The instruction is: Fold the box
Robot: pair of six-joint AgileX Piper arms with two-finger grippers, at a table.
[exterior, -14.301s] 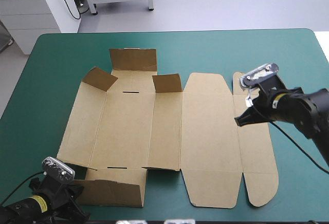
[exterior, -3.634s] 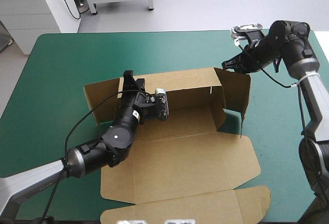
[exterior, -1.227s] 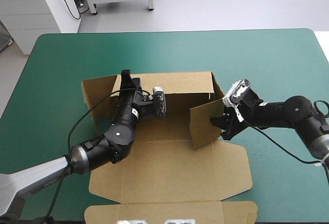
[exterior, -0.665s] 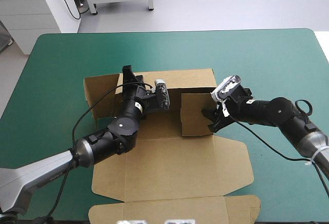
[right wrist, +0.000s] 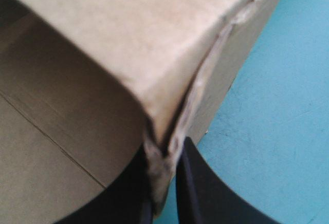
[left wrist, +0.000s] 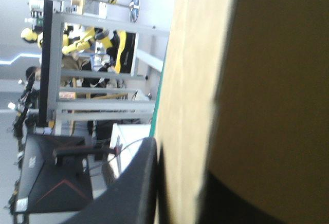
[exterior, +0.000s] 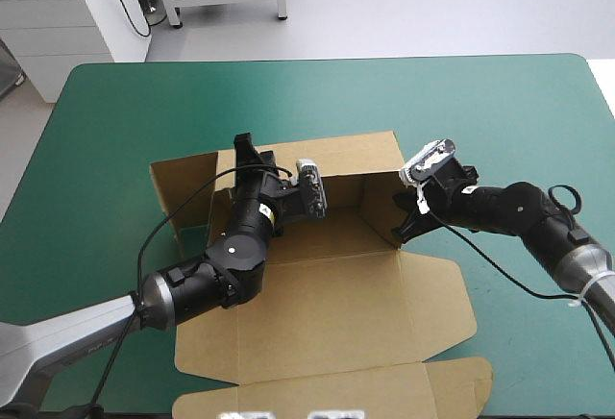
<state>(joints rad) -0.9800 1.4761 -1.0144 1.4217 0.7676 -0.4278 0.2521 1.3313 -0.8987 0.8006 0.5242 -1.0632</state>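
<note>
The box is sitting near the middle of the teal-green worktop, partly raised. Its far wall is standing upright. A short side wall is being held up at the right end, and a side flap is sticking out beyond the wall's left end. The wide lid panel is lying flat toward the worktop's near edge, with its narrow tuck flap reaching almost to that edge.

The left tool is being held over the top edge of the far wall, close to that wall's left end. In the left wrist view the brown board is being pinched between the two black fingers, which are all but closed on it. One finger is showing clearly, while the other is lost in shadow behind the board.

The right tool is being held at the box's right end. Its black fingers are being pressed almost together, and the frayed edge of the side wall is being gripped between them. Bare worktop is showing just beside that wall.
</note>
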